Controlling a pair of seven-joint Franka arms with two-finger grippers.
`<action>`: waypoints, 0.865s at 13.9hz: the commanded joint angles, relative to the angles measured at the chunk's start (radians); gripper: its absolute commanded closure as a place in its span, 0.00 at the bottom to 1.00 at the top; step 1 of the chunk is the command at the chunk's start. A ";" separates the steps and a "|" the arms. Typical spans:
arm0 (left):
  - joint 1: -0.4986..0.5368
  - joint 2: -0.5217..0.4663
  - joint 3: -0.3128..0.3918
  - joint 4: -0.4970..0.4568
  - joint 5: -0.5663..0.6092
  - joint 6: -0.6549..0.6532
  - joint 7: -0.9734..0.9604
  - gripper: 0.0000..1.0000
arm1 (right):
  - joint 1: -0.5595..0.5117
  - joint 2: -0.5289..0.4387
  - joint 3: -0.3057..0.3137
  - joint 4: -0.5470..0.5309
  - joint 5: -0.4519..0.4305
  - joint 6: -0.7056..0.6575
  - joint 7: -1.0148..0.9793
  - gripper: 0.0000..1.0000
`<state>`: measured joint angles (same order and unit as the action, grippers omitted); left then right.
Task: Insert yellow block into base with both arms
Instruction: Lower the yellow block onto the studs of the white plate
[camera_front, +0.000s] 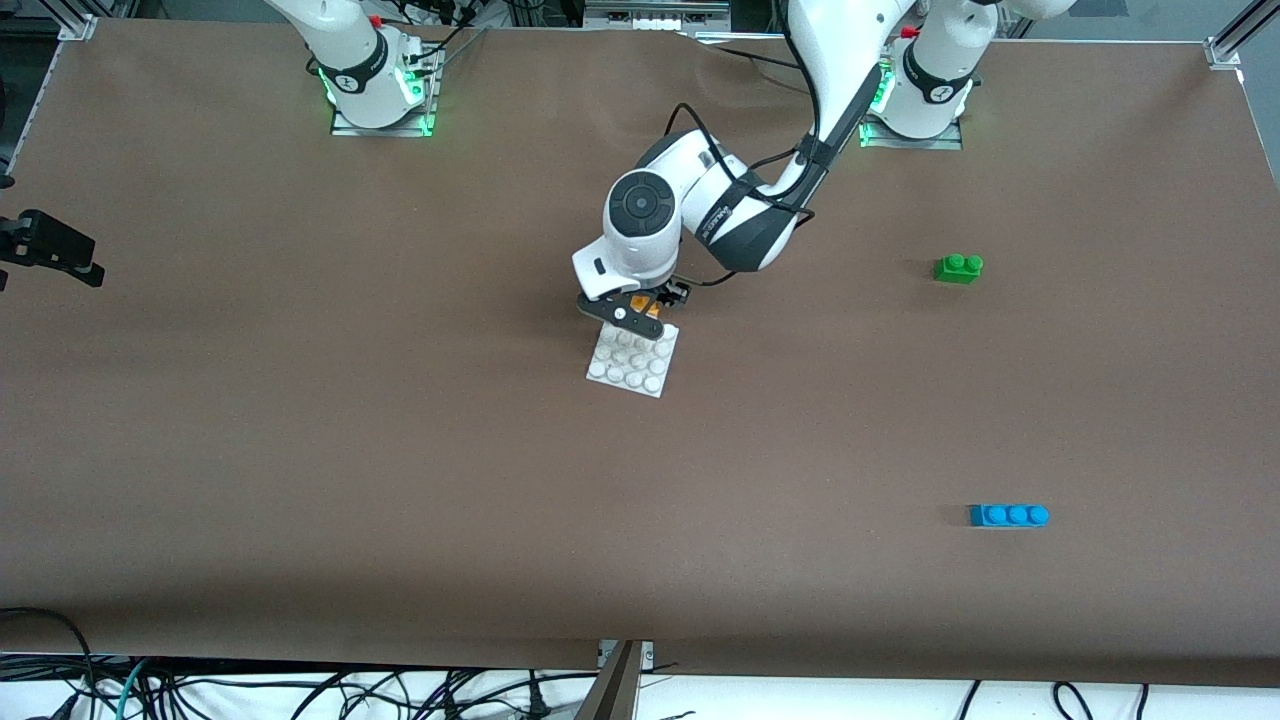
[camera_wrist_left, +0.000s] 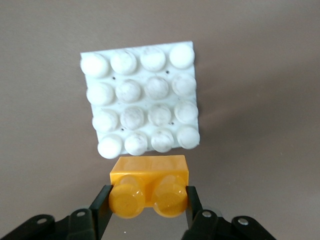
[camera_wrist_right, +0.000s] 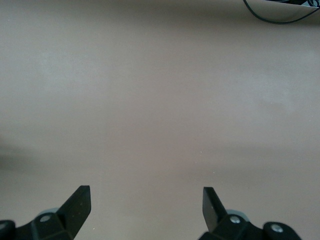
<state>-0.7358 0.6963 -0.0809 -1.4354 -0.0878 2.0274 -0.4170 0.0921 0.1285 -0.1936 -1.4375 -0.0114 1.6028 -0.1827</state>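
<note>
My left gripper (camera_front: 640, 312) is shut on the yellow block (camera_front: 638, 301), one finger on each end. It holds the block at the edge of the white base (camera_front: 632, 360) that lies farther from the front camera. In the left wrist view the block (camera_wrist_left: 150, 172) sits between my fingers (camera_wrist_left: 102, 205) with its two studs toward the camera, right beside the base (camera_wrist_left: 141, 97). The block is up in the air and does not touch the base. My right gripper (camera_wrist_right: 146, 192) is open and empty over bare table and waits.
A green two-stud brick (camera_front: 958, 267) lies toward the left arm's end of the table. A blue three-stud brick (camera_front: 1008, 515) lies nearer the front camera at that same end. A black object (camera_front: 45, 248) juts in at the table's right-arm end.
</note>
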 joint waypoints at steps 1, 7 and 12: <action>-0.024 0.057 0.035 0.098 0.011 -0.041 -0.034 1.00 | -0.008 0.000 0.005 0.009 -0.009 -0.004 -0.007 0.01; -0.030 0.120 0.055 0.148 0.013 -0.007 -0.036 1.00 | -0.008 0.000 0.005 0.009 -0.009 -0.004 -0.007 0.01; -0.039 0.146 0.067 0.168 0.016 -0.001 -0.036 1.00 | -0.008 0.000 0.005 0.009 -0.009 -0.004 -0.007 0.01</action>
<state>-0.7482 0.8101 -0.0350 -1.3200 -0.0878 2.0354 -0.4336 0.0921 0.1287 -0.1936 -1.4375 -0.0114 1.6028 -0.1827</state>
